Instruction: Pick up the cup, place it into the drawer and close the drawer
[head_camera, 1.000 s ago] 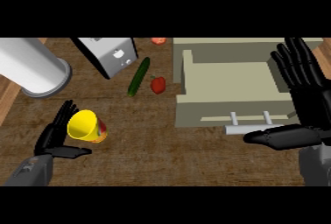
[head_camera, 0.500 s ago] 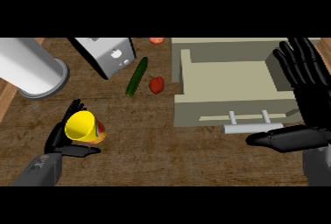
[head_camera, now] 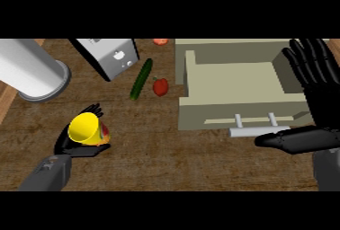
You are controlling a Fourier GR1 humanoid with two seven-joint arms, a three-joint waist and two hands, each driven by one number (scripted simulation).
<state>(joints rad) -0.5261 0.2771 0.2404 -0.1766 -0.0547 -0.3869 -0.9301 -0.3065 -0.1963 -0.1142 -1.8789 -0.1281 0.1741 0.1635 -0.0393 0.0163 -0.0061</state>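
Note:
A yellow cup (head_camera: 86, 127) with a red and green pattern low on its side is at the lower left, tilted so that its mouth faces up towards the view. My left hand (head_camera: 72, 144) is closing around it, fingers behind the cup and thumb under its base. The beige drawer (head_camera: 199, 113) stands open at the upper right, with a metal handle (head_camera: 255, 130) on its front. My right hand (head_camera: 322, 105) rests open beside the drawer's right side, fingers up, thumb lying just below the right half of the handle.
A large grey cylinder (head_camera: 30, 67) stands at the far left and a toaster (head_camera: 109, 57) behind the cup. A cucumber (head_camera: 140, 79) and a red vegetable (head_camera: 160, 86) lie between the toaster and the drawer. Another red item (head_camera: 160, 42) sits at the back.
The cup has stayed as it was, while my left hand has closed in under it. My right hand has stayed where it was.

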